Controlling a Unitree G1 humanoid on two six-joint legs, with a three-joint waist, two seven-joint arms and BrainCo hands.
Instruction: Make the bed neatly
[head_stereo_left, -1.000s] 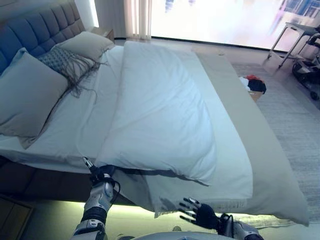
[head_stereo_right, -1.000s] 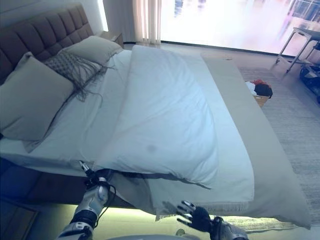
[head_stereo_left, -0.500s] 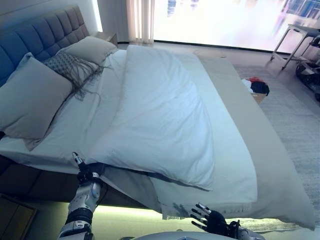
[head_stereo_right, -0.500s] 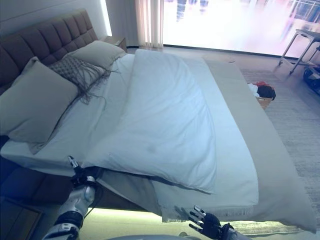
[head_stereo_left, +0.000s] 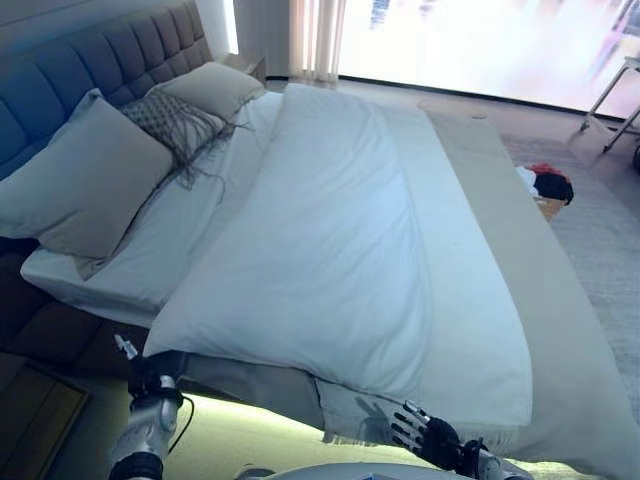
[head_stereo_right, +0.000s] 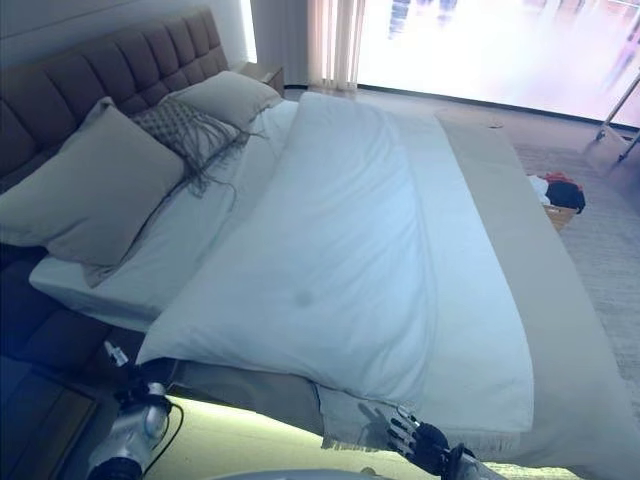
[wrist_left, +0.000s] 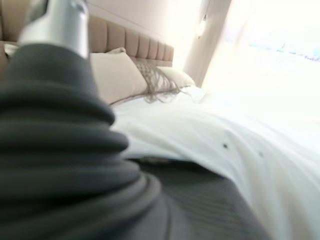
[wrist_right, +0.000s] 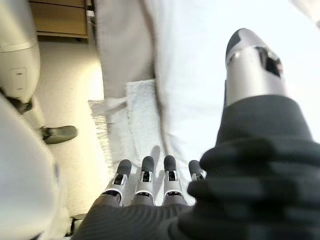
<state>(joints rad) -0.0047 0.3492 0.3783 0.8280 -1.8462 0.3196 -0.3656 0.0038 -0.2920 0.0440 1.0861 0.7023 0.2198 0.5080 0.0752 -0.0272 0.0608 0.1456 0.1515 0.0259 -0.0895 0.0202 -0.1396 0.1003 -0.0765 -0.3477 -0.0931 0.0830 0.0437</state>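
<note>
**Both hands low at the near edge of the bed, only the left holding the duvet**

The head views showed the whole bed (head_stereo_left: 90, 290): the white duvet (head_stereo_left: 320, 250) lay folded lengthwise along the middle, its near corner hanging over the side, with a beige blanket (head_stereo_left: 560, 360) along the right side and its fringed edge (head_stereo_left: 345, 432) at the front. Two large pillows (head_stereo_left: 85, 185) and a fringed grey cushion (head_stereo_left: 180, 115) leaned on the tufted headboard (head_stereo_left: 100, 60). On the rug to the right sat a small box with clothes (head_stereo_left: 550, 185).

The right wrist view alone showed the right hand (wrist_right: 150, 175) closely: its fingers lay straight and side by side, the thumb held apart, just above the fringed blanket edge and gripping nothing. In the left eye view that hand (head_stereo_left: 425, 435) appeared only at the bottom rim, its arm cut off.

The left wrist view was mostly filled by the hand's dark cover; past it showed the duvet's underside, the pillows and the headboard, and one fingertip. The left hand (head_stereo_left: 150, 375) stood below the duvet's near left corner, one finger raised toward it; whether the others were curled could not be told, but it held the cloth.
</note>
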